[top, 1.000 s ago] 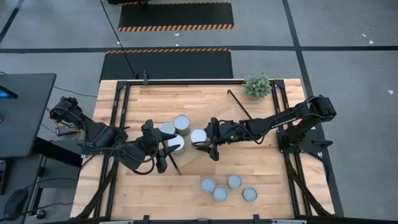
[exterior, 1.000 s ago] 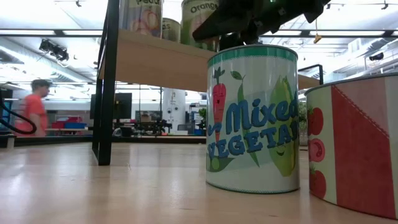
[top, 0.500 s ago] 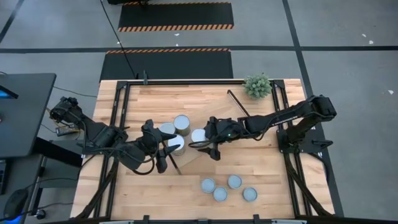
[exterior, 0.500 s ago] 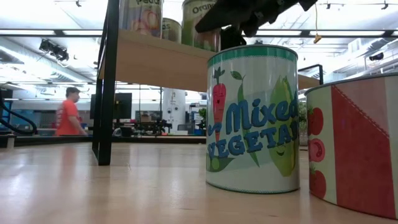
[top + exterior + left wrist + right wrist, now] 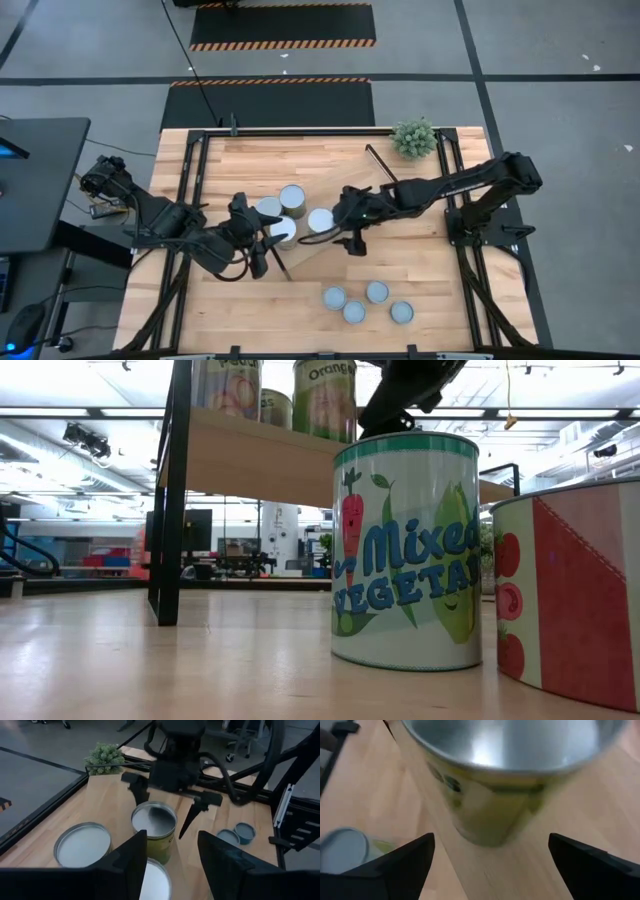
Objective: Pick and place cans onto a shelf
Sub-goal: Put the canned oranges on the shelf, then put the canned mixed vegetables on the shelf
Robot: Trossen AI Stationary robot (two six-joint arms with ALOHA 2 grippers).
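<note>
Task roughly half done. In the high view four cans stand on the shelf (image 5: 345, 205), a light plank lying slantwise across the table's middle: three clustered at its left part and a fourth, white-topped can (image 5: 320, 220) just to their right. Four blue-grey-topped cans (image 5: 367, 302) are left on the table near its front edge, well apart from the shelf, not yet picked.

The right gripper (image 5: 338, 232) sits just right of the fourth can, fingers spread and empty; the left wrist view shows them splayed beside that can (image 5: 154, 822), touching nothing. The left gripper (image 5: 268, 252) waits at the left cluster, fingers apart, holding nothing.

Compared with one second ago, the right gripper has drawn back to the right, away from the fourth can, which stays where it was placed; the left arm is unchanged.
</note>
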